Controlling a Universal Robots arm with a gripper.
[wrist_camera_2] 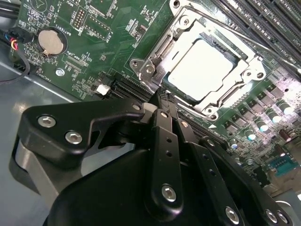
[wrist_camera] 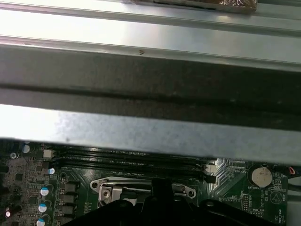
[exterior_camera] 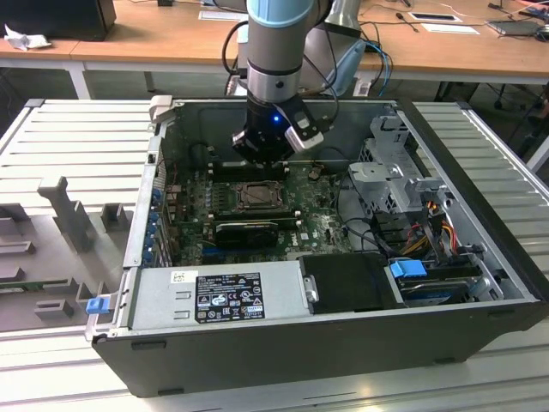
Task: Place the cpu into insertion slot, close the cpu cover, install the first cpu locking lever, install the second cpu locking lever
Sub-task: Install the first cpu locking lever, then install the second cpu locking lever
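in the second wrist view the gripper (wrist_camera_2: 165, 101) sits nearest the lens, its two black fingers (wrist_camera_2: 164, 136) running forward side by side and pressed together at the tips, with nothing pinched between them. those tips end just at the near edge of the insertion slot (wrist_camera_2: 155, 61), which is part of the green motherboard (wrist_camera_2: 89, 47).

just past the tips, the cpu (wrist_camera_2: 203, 68) lies flat and square inside the slot, its pale metal top showing plainly, so the first step looks done. the cpu cover (wrist_camera_2: 242, 89) seems to be down around the chip, framing it through its window, though from this angle i can't be sure it is fully seated. whether either locking lever is hooked is not clear; the thin rods along the socket rim are hard to follow, so those two steps are best counted as still open.

farther off, in the exterior view, the arm stands over the open computer case (exterior_camera: 480, 326), the gripper (exterior_camera: 268, 161) low above the socket (exterior_camera: 256, 196). the grey power supply (exterior_camera: 214, 296) lies along the case's front wall.
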